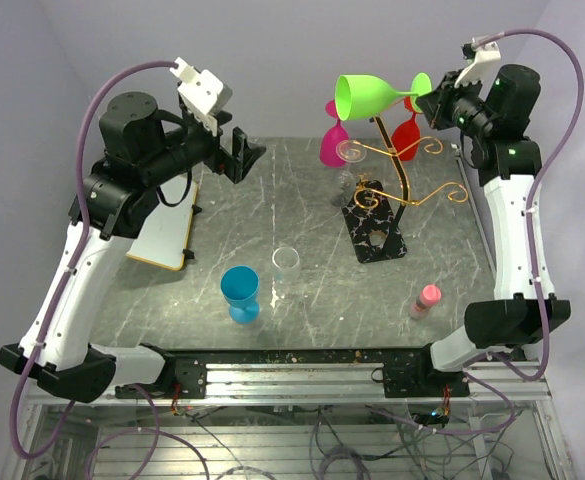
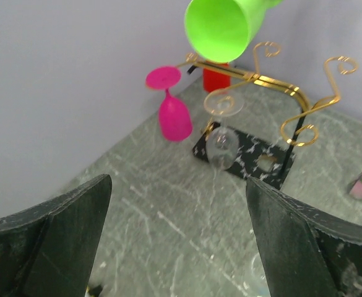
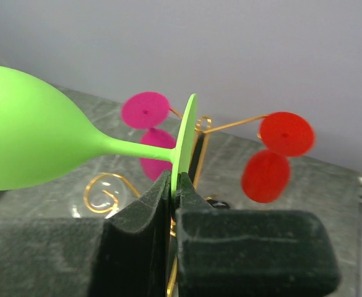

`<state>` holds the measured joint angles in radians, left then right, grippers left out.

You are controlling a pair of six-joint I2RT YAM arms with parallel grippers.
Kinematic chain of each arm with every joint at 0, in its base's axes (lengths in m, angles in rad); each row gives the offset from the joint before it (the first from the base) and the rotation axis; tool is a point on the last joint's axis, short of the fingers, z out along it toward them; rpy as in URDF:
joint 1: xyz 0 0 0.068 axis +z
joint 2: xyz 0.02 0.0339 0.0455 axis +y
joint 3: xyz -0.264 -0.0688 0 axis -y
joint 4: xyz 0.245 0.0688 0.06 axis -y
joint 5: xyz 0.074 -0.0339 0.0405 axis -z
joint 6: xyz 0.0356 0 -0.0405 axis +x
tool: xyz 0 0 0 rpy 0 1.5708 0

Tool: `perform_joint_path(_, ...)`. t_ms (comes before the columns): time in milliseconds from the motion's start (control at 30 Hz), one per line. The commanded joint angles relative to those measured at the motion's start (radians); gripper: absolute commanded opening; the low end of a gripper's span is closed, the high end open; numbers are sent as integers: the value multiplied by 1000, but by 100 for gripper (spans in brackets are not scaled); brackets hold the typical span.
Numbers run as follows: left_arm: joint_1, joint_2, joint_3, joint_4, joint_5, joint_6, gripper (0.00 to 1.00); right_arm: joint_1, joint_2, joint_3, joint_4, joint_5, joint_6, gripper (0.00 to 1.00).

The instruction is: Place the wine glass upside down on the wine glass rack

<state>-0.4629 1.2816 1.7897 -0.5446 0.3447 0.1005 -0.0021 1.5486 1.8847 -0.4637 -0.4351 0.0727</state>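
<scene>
My right gripper [image 1: 434,100] is shut on the flat foot of a lime-green wine glass [image 1: 367,97]. It holds the glass on its side, high over the wine glass rack [image 1: 402,165], bowl mouth pointing left. In the right wrist view the fingertips [image 3: 162,185] pinch the foot's edge of the green glass [image 3: 32,145], and the gripper [image 3: 176,179] sits above the gold wire [image 3: 106,185]. A pink glass [image 1: 334,145], a red glass [image 1: 405,128] and a clear glass [image 1: 350,152] hang upside down on the rack. My left gripper [image 1: 240,152] stands open and empty at the left rear, facing the rack [image 2: 273,80].
A blue goblet [image 1: 240,293] and a clear glass [image 1: 286,262] stand upright near the table's front middle. A pink bottle [image 1: 426,299] stands at the front right. A white board [image 1: 167,235] lies at the left under my left arm. The rack's black marbled base [image 1: 377,225] sits right of centre.
</scene>
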Motion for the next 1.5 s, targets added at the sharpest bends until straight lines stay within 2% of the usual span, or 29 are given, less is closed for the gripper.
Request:
perform_joint_path(0, 24, -31, -13, -140, -102, 83, 100, -5, -58, 12, -64, 151, -169, 0)
perform_joint_path(300, 102, -157, -122, -161, -201, 133, 100, -6, -146, 27, -115, 287, -296, 0)
perform_joint_path(867, 161, -123, -153, -257, -201, 106, 100, -3, -151, 40, -135, 501, -503, 0)
perform_joint_path(1333, 162, -128, -254, -132, -163, 129, 99, 2, -129, 28, -120, 703, -697, 0)
perform_joint_path(1467, 176, -119, -246, -130, -136, 141, 99, 30, -108, 7, -68, 851, -805, 0)
